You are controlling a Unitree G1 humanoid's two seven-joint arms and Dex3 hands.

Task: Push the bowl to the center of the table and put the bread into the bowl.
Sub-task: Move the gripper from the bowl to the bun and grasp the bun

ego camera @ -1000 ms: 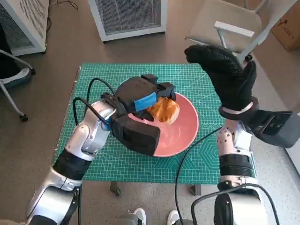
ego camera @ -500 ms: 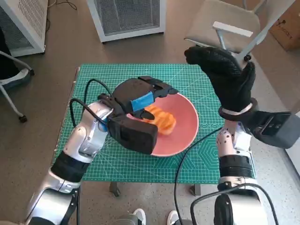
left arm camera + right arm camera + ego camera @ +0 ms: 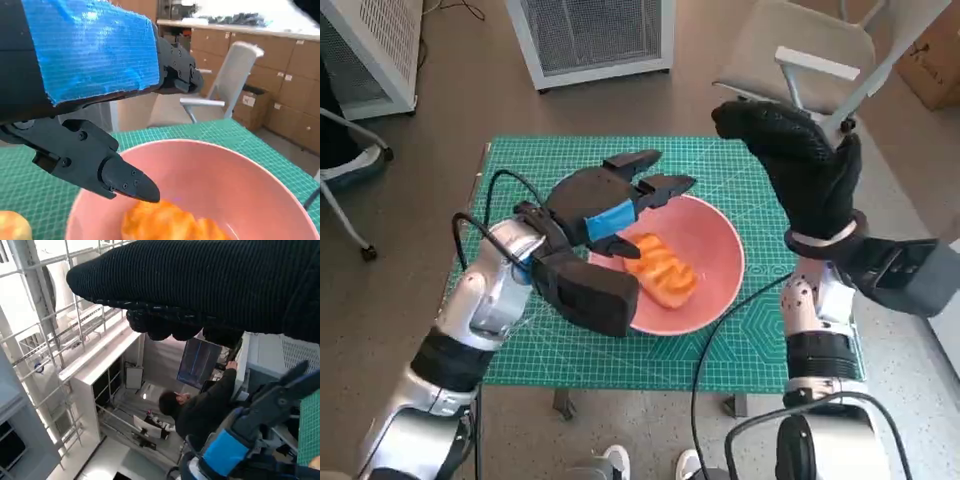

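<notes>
A pink bowl (image 3: 712,262) stands near the middle of the green cutting mat (image 3: 760,330). The orange-brown bread (image 3: 661,269) lies inside the bowl, toward its left side; the left wrist view shows the bread (image 3: 167,224) resting on the bowl's floor (image 3: 220,180). My left hand (image 3: 605,205) hovers over the bowl's left rim with its fingers spread and nothing in them. My right hand (image 3: 798,165) is raised high above the table's right side, fingers apart, holding nothing.
A pale yellowish object (image 3: 12,227) lies on the mat beside the bowl in the left wrist view. A chair (image 3: 800,50) and a white grilled unit (image 3: 590,35) stand beyond the table. A person (image 3: 200,412) sits at a screen in the right wrist view.
My left hand has let go of the bread, which now lies in the bowl, and has opened and drawn back to the left. The right hand has stayed raised.
</notes>
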